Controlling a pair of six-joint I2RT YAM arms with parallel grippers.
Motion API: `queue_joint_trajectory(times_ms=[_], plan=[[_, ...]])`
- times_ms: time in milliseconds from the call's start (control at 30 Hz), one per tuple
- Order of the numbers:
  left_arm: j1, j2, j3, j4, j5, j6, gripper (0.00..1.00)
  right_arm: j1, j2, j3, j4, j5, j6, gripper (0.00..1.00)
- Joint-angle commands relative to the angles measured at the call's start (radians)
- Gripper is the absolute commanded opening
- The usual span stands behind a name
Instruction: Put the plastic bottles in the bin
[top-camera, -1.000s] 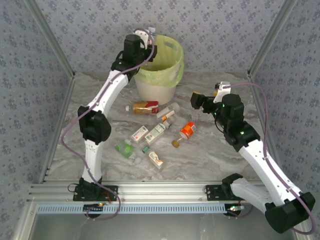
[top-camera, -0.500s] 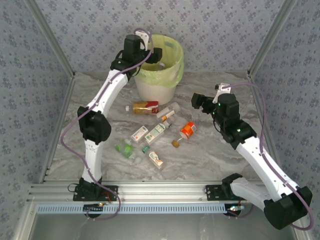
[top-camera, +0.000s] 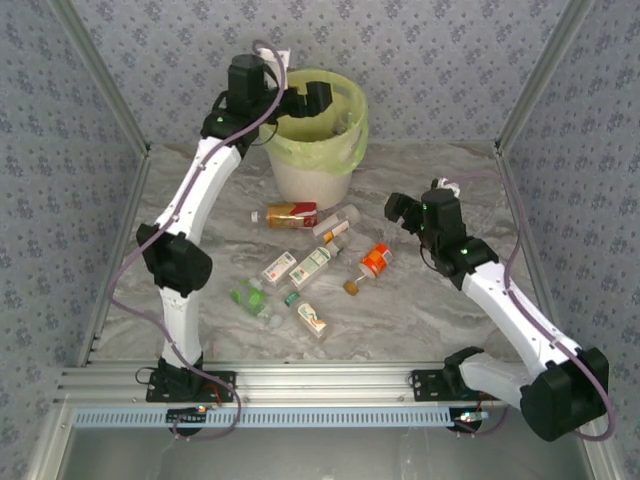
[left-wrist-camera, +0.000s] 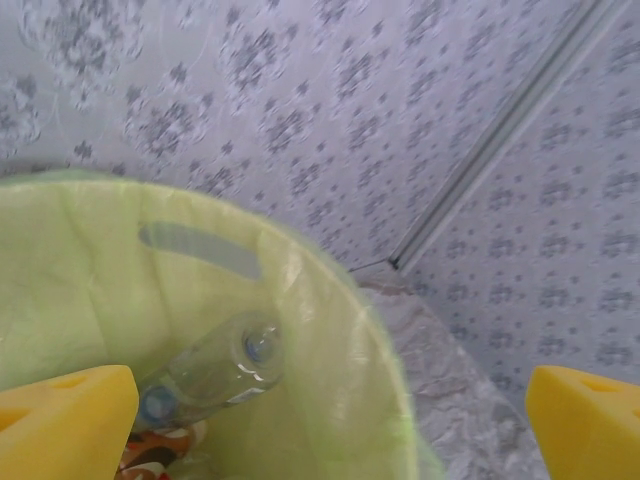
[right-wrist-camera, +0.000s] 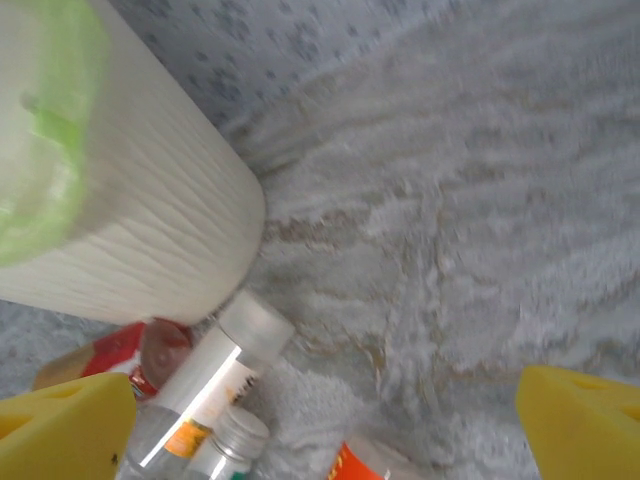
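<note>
Left wrist: a blurred, apparently clear bottle (left-wrist-camera: 215, 368) lies inside the bin (left-wrist-camera: 345, 335).

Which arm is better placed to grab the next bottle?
Right. The right gripper is open, close beside the loose bottles; the left gripper is open too, but up over the bin, away from them.

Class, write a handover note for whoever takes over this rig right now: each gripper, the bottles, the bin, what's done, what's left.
Left gripper: open, empty, above the bin.
Right gripper: open, empty, above the table, beside the loose bottles.
Done: a clear bottle lies inside the bin.
Left: the loose bottles, roughly seven, lie in front of the bin and need to go in.
</note>
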Motion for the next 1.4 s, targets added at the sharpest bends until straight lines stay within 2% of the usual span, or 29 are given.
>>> queue_joint_trajectory(times_ms=[0,133,367,500,633,867,1133,1233,1367], plan=[[0.004,-0.097,0.020,-0.012,0.060,-0.025,0.99,-0.001,0.043,-0.022,-0.051,-0.037,0.133,1.00],[0.005,-0.183,-0.108,0.045,0.038,-0.031,0.99,0.018,0.079,-0.043,-0.065,-0.053,0.191,1.00],[0.001,-0.317,-0.306,0.123,-0.082,-0.013,0.99,0.051,0.132,-0.082,-0.046,-0.040,0.290,1.00],[0.001,-0.414,-0.490,0.286,-0.149,-0.058,0.99,0.089,0.180,-0.127,0.035,-0.050,0.403,1.00],[0.002,-0.512,-0.667,0.418,-0.206,-0.094,0.99,0.128,0.250,-0.108,0.001,-0.024,0.484,1.00],[0.011,-0.678,-0.897,0.446,-0.346,-0.112,0.99,0.198,0.336,-0.104,0.017,-0.005,0.591,0.97],[0.053,-0.852,-1.107,0.389,-0.480,-0.155,1.00,0.228,0.452,-0.045,-0.006,-0.003,0.620,0.98],[0.081,-0.894,-1.166,0.367,-0.502,-0.189,0.99,0.230,0.492,-0.018,-0.054,0.028,0.657,0.98],[0.125,-0.923,-1.223,0.337,-0.495,-0.267,0.99,0.221,0.546,-0.010,-0.049,0.006,0.713,0.96]])
